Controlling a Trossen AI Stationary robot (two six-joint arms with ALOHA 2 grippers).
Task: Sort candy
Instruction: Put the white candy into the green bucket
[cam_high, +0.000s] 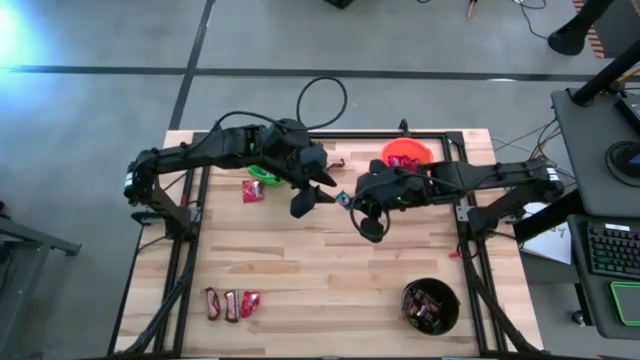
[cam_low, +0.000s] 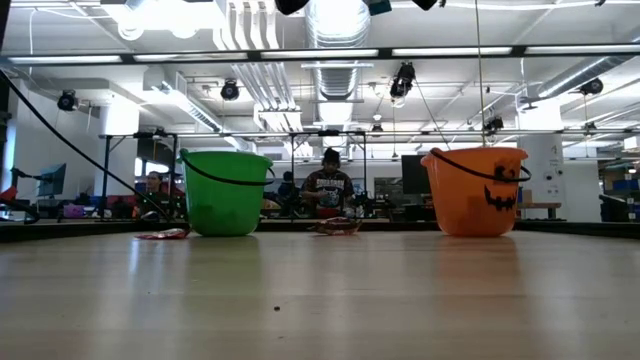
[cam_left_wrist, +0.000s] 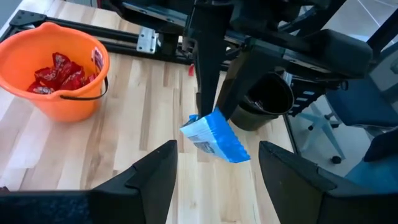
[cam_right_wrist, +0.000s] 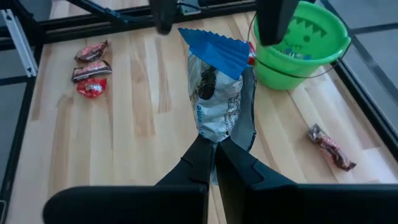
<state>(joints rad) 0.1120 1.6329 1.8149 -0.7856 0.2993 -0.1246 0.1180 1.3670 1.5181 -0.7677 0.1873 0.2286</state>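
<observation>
My right gripper is shut on a light-blue-and-white candy bar, held above the middle of the table. My left gripper faces it, open, one finger on either side of the bar's free end without touching. In the high view the two grippers, left and right, meet at the table's middle. Red packets fill the orange bucket. A red packet lies near the green bucket. My right gripper pinches one end of the bar between its two fingers. The fingers come slanting down from the table's right side. The bar sticks out past the fingertips, its blue crimped end farthest away, lifted clear of the table.
A black bucket with dark candy stands at the near right. Three candies lie at the near left. A brown bar lies on the wood near the green bucket. A black frame borders the table.
</observation>
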